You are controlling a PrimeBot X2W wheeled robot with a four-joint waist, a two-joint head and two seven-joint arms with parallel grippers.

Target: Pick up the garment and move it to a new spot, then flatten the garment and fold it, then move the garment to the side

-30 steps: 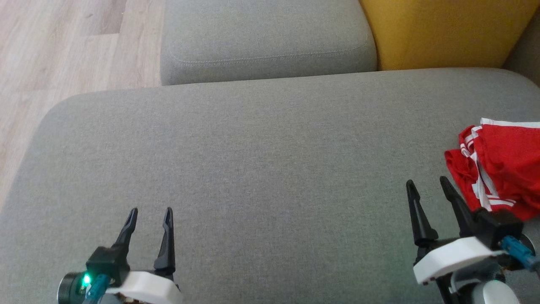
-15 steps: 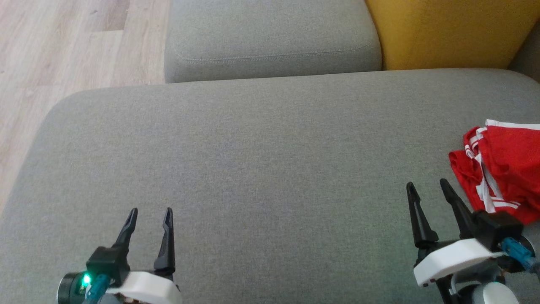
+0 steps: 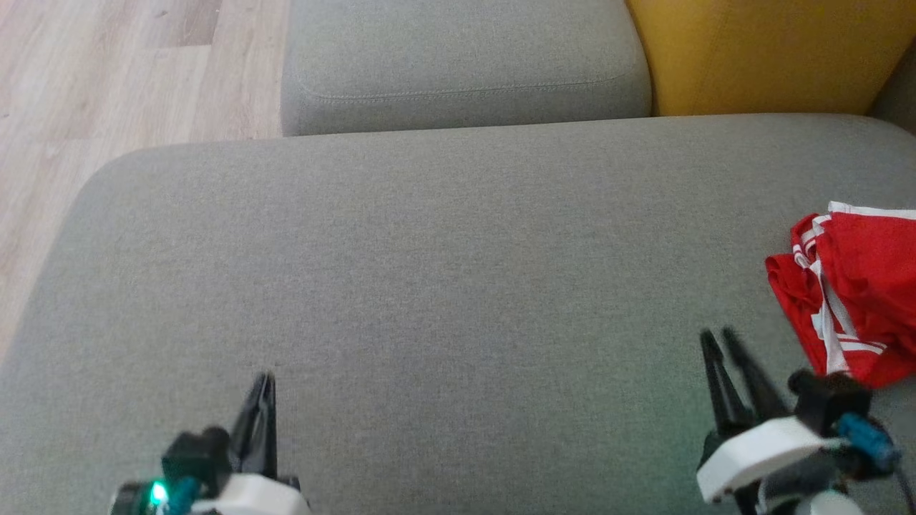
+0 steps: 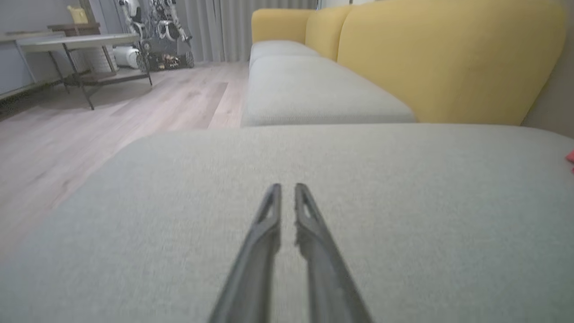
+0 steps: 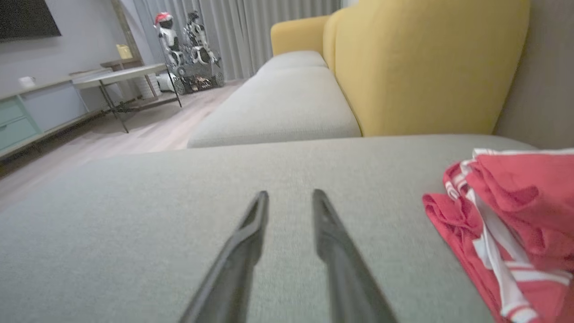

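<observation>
Here, the left gripper point(image 3: 265, 378) sits at the lower left of the head view with its two dark fingers drawn almost together; the left wrist view point(image 4: 287, 186) shows just a thin slit between the tips and nothing caught in it. A small green light point(image 3: 156, 492) glows on its body beside the white housing. The right gripper point(image 3: 718, 335) is at the lower right, a little blurred, its fingers standing a narrow way apart; in the right wrist view point(image 5: 290, 194) the gap is plain and bare, with grey fabric visible between the tips. A teal connector point(image 3: 862, 436) juts from its wrist. Both grippers are low over the broad grey seat cushion point(image 3: 429, 250) and point across it. The garment point(image 3: 859, 279), red with white stripes and a white edge, lies crumpled on the right end of that cushion, near the right gripper's fingers but apart from them, and runs off the head view's right side; in the right wrist view point(image 5: 515, 211) it lies in bunched folds to the right of the fingers. A sliver of red point(image 4: 570, 157) shows at the right edge of the left wrist view. Beyond the seat is a second grey cushion point(image 3: 458, 57), with the yellow backrest point(image 3: 758, 50) to its right and pale wooden floor point(image 3: 107, 71) to its left. Farther off, a table point(image 5: 121, 74) stands on the floor, and two robots point(image 5: 188, 36) are parked before grey curtains point(image 5: 269, 27).
</observation>
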